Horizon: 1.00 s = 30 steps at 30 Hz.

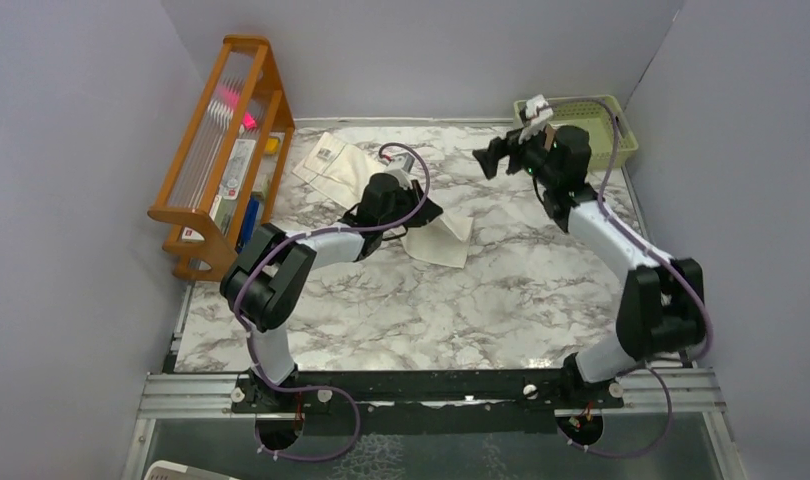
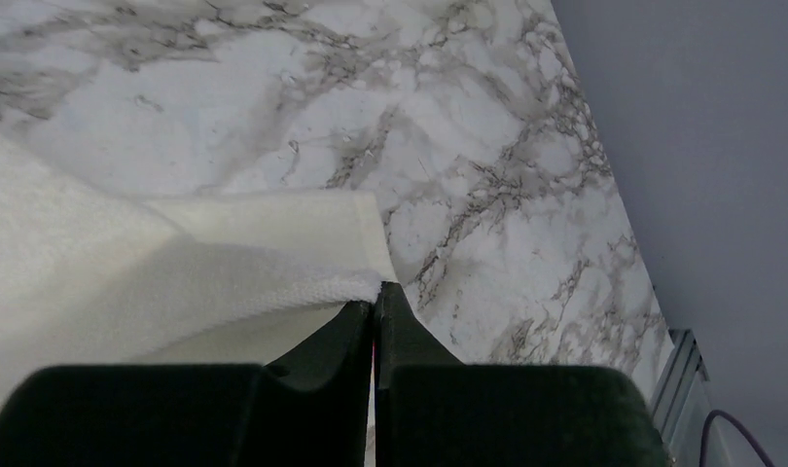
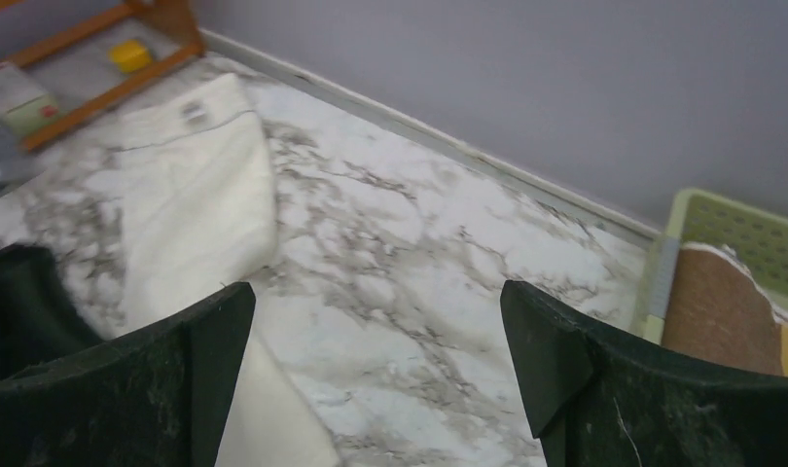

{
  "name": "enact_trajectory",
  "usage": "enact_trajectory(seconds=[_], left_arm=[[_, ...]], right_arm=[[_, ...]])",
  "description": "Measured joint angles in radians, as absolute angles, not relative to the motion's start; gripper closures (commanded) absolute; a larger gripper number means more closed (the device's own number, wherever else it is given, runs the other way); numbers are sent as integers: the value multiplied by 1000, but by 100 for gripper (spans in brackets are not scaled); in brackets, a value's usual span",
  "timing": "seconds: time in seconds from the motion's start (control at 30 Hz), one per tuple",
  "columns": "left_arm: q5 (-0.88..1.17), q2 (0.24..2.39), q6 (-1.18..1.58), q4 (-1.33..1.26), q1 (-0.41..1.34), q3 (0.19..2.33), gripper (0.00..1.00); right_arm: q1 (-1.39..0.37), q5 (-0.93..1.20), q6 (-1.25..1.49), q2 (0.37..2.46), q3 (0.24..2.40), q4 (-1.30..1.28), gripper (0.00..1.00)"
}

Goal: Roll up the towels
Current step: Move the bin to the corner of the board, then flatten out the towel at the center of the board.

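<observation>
The cream towel (image 1: 346, 165) lies across the back middle of the marble table, its label patch at the far left end. My left gripper (image 1: 421, 208) is shut on a corner of it; in the left wrist view the jaws (image 2: 376, 297) pinch the towel's edge (image 2: 176, 263) and lift it a little off the table. My right gripper (image 1: 491, 160) hangs open and empty above the table right of the towel; the right wrist view shows its fingers (image 3: 220, 331) wide apart. The brown towel (image 3: 726, 311) lies in the green basket (image 1: 621, 125).
A wooden rack (image 1: 226, 150) with small items stands at the back left, next to the towel's far end. The green basket (image 3: 750, 233) sits at the back right corner. Grey walls close in the table on three sides.
</observation>
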<state>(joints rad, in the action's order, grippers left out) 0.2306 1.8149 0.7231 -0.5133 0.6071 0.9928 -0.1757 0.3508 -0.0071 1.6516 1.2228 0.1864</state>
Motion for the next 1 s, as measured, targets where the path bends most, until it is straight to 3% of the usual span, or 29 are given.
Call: enact_trajectory(seconds=[0.13,0.3,0.6,0.73,1.0], left_arm=[[254,1820,722,-513,548,1020,100],[287,1831,718,-497,491,1061,100],[341,1835,705,-477,488,1084,100],[354,1835,704,-469,488,1084,100],[360,1835,704,-460,488,1084,100]], right_arm=[[-287,426,-118,1390,806,497,0],[-397,516,-288,1388,503,621,0],[-393,591,-397,1526,524,762,3],[-393,600,-430,1566,559,783,11],[-393,620,-481,1633,640,757,45]])
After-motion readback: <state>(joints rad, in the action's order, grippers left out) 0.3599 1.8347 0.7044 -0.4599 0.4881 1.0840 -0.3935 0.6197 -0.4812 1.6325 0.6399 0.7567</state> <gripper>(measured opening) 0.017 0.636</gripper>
